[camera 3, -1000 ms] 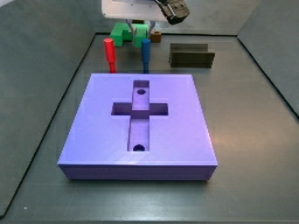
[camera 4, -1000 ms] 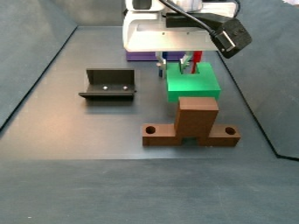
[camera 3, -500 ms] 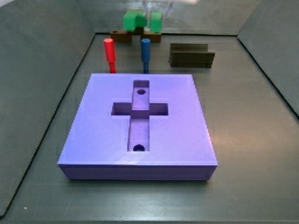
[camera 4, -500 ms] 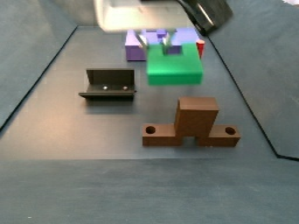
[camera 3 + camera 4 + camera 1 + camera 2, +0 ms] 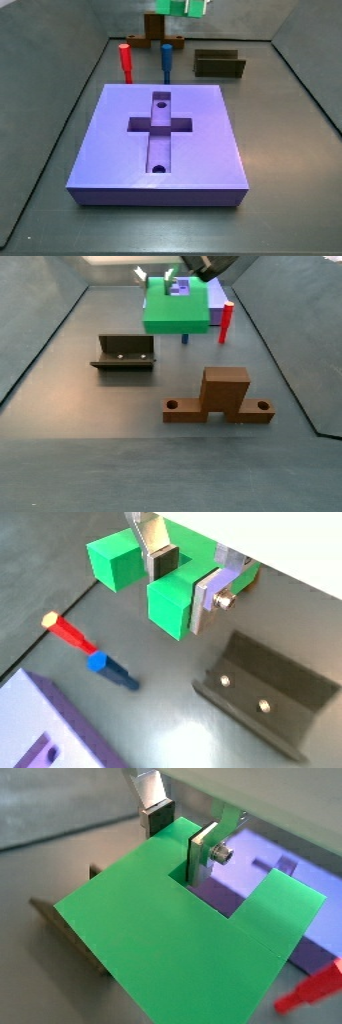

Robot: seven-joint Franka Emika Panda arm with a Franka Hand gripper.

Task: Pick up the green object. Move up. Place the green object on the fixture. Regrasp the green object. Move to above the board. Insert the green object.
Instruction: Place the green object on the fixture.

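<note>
- The gripper [image 5: 182,574] is up in the air, its silver fingers [image 5: 203,851] pinching the green block [image 5: 171,602]; one plate sits in the notch between the prongs, the other against the outside of one prong; in a wrist view the gripper [image 5: 181,830] grips at the block's [image 5: 187,928] notch
- In a side view the gripper [image 5: 175,283] is at the top edge of the picture with the block [image 5: 177,308] hanging under it, clear of the floor; in a side view only a bit of the block [image 5: 186,7] shows at the top edge
- The fixture [image 5: 123,353] stands empty on the floor, apart from the block; it also shows in a side view [image 5: 219,64] beyond the board's far right corner, and in a wrist view [image 5: 267,704] below the gripper
- The board [image 5: 160,140] lies flat on the floor, its cross recess and two holes empty; in a side view [image 5: 215,298] it is mostly hidden behind the block
- A red peg [image 5: 126,61] and a blue peg [image 5: 167,60] stand upright just beyond the board's far edge
- A brown stand [image 5: 222,396] rests on the floor near the camera in a side view, well apart from the block
</note>
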